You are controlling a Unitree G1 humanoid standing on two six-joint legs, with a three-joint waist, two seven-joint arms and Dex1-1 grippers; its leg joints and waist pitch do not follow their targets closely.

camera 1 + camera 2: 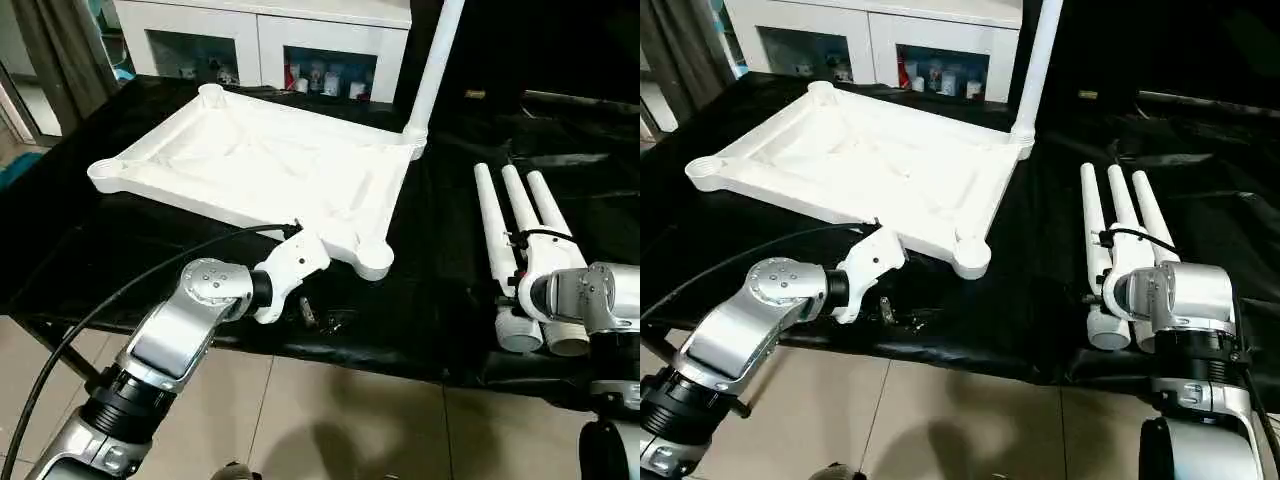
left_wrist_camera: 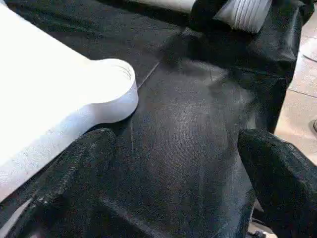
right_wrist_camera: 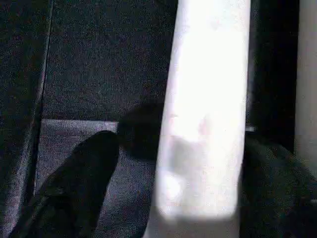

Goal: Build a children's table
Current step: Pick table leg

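Observation:
The white table top (image 1: 250, 160) lies underside up on the black-draped table. One white leg (image 1: 437, 60) stands upright in its far right corner socket. Three loose legs (image 1: 520, 220) lie side by side to the right. My left gripper (image 2: 173, 144) is open just above the cloth, beside the top's near right corner socket (image 2: 116, 84), with nothing between its fingers (image 2: 79, 163). My right gripper (image 3: 183, 163) sits over the loose legs, open, with one leg (image 3: 208, 99) between its fingers and a gap on one side.
A white cabinet with glass doors (image 1: 260, 40) stands behind the table. A black cable (image 1: 150, 270) runs along my left arm. The table's front edge (image 1: 400, 365) is close below both grippers, with tiled floor (image 1: 330, 420) beyond it.

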